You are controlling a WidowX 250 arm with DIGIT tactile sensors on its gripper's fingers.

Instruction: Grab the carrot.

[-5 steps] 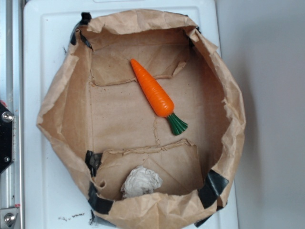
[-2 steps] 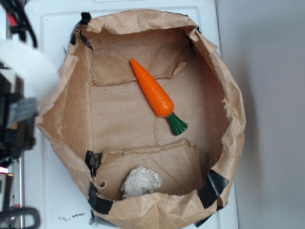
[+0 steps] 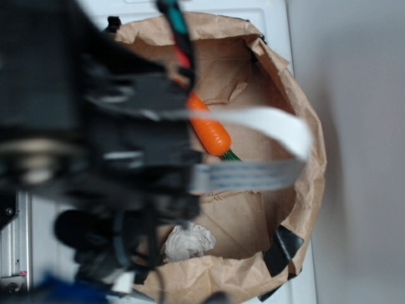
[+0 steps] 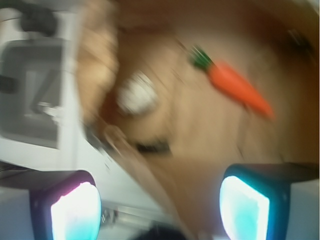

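The arm fills the left of the overhead view, blurred and dark, with a white ribbon cable arcing across the brown paper bag. The carrot lies on the bag's floor, only part of it showing past the arm, green stem toward the near side. In the wrist view the gripper is spread wide, its two pads well apart with nothing between them, and the carrot is up ahead to the right.

Risks, as I judge them: the bag's raised, crumpled wall could catch a finger on the way in and drag the whole bag across the white bench. The carrot looks glossy and tapered, so a pinch near the tip could squirt it out. The paper ball is near enough to grab by mistake.

No writing or labels I can read; it's all too blurred.
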